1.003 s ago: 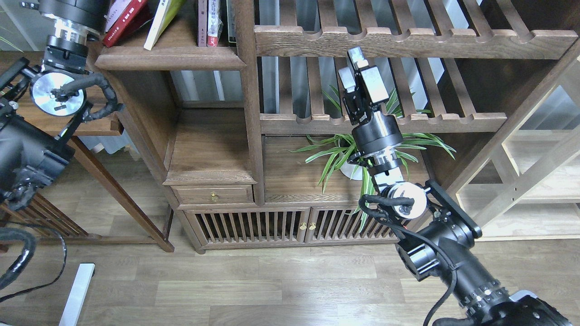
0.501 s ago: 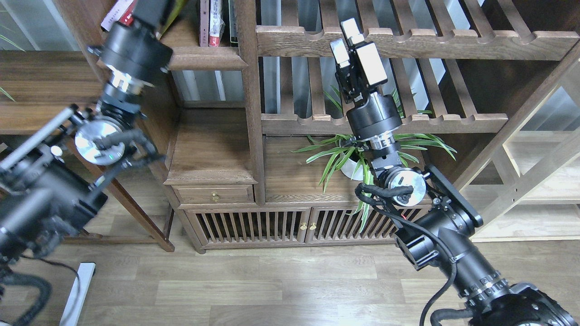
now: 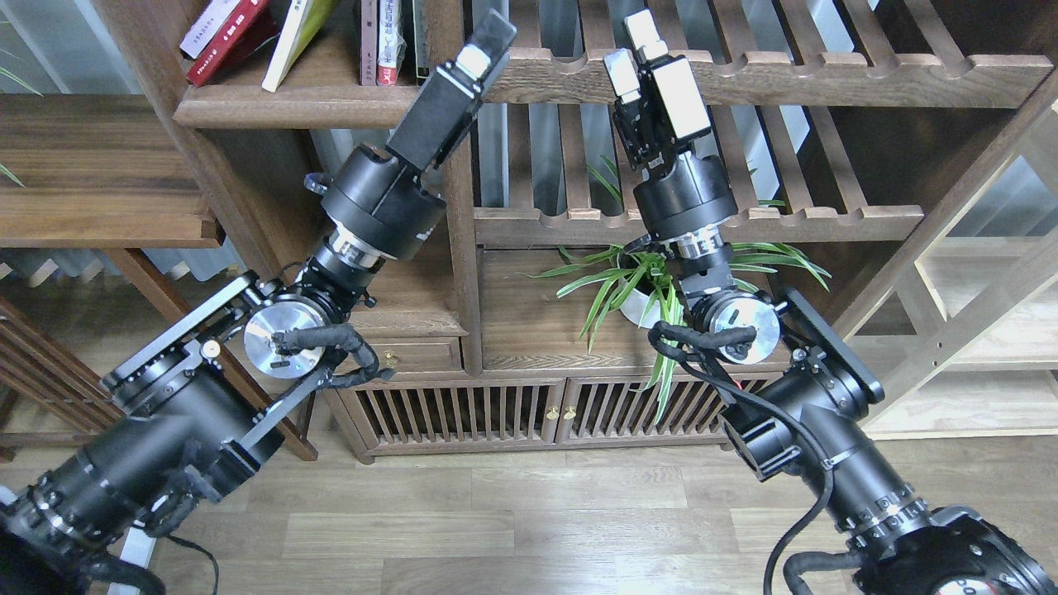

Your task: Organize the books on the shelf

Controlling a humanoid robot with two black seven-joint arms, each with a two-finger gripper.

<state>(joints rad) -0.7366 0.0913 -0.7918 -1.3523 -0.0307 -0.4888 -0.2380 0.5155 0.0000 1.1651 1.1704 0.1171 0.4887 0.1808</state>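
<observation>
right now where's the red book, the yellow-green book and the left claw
red-covered book (image 3: 225, 43), head view, spine edge
yellow-green leaning book (image 3: 291, 41), head view, cover
left claw (image 3: 488, 40), head view, fingertip end

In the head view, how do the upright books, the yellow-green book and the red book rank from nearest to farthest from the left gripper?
1. Upright books: on the shelf, just left of the left gripper.
2. Yellow-green book: leaning, farther left.
3. Red book: leaning at the shelf's left end, farthest.
</observation>
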